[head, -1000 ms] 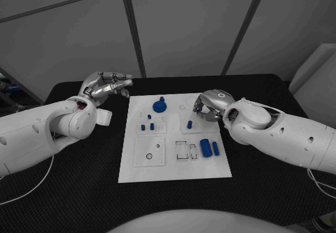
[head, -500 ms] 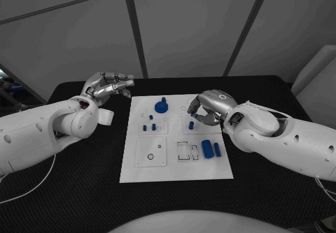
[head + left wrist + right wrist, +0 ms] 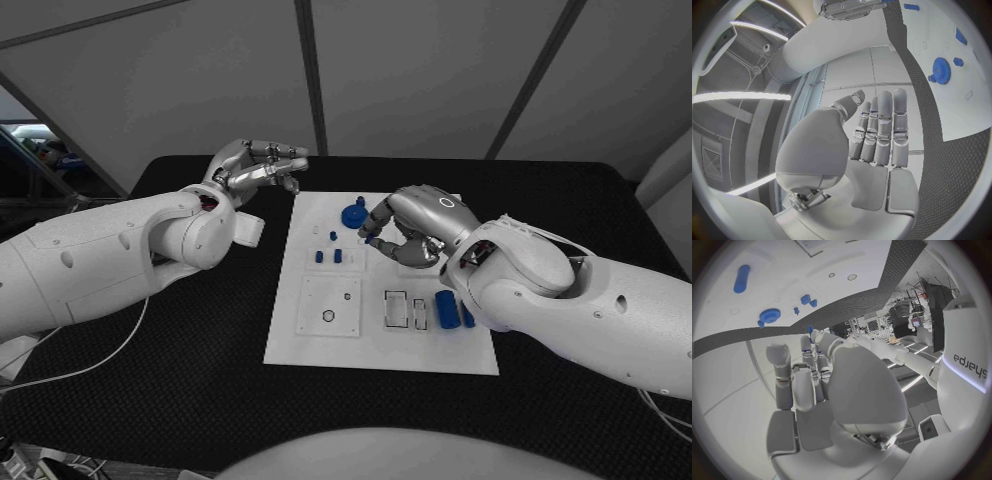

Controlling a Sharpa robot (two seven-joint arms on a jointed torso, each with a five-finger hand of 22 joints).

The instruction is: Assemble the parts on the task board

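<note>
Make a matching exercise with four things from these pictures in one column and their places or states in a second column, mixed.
Things:
1. left hand
2. right hand
3. blue gear
4. large blue cylinder

Places or states:
A. lies on the task board, on its right side nearer the robot
B. over the middle of the board, fingers curled
C. beside the board's far left corner, holds nothing
D. on the board's far part

Pairs: 1-C, 2-B, 3-D, 4-A

Grey panelled wall (image 3: 418,70) behind table (image 3: 188,380)
</note>
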